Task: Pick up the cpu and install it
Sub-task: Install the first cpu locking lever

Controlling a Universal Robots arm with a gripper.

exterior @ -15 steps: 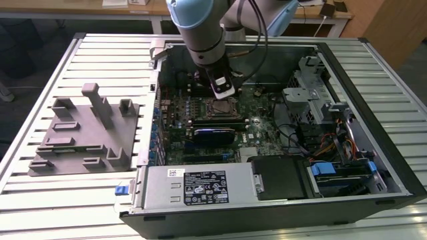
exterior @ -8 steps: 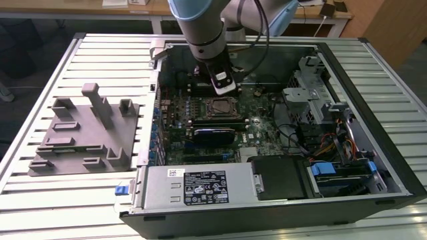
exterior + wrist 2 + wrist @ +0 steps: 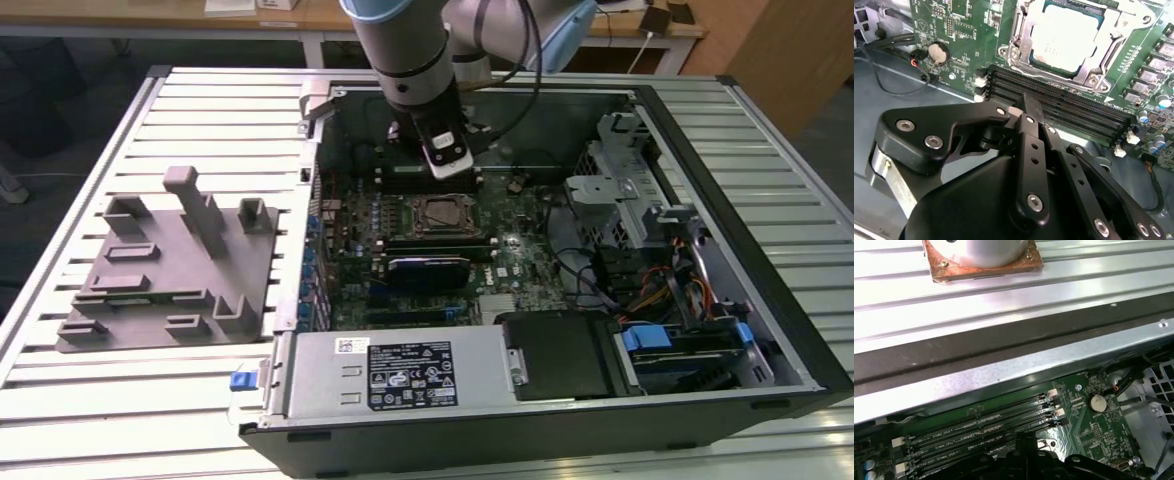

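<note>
The gripper (image 3: 1026, 107) is seen from behind in the second wrist view, its black fingers (image 3: 1030, 145) brought together to a closed tip with nothing held between them. The tip is poised over the row of black memory slots (image 3: 1064, 105), though whether it touches them cannot be told. In the exterior view the gripper (image 3: 449, 165) is largely hidden by the wrist and its white-labelled camera block, so its fingers are not made out there.

Just beyond the memory slots, the cpu (image 3: 1066, 30) is seated in the socket frame (image 3: 1094, 70), its silver-grey top exposed; the upper edge of the socket is cut off by the frame of the second wrist view. In the exterior view the cpu (image 3: 439, 213) is found at the middle of the green motherboard (image 3: 521, 215), small and hard to resolve.

A round coin cell (image 3: 938, 51) is set on the board beside the slots, and it is also seen in the first wrist view (image 3: 1097, 402), near the slot ends (image 3: 1004, 427).

The open computer case (image 3: 787, 330) lies on a ribbed metal table (image 3: 134, 400). A grey tray (image 3: 167, 270) with upright pegs rests on the table toward the exterior view's left.
</note>
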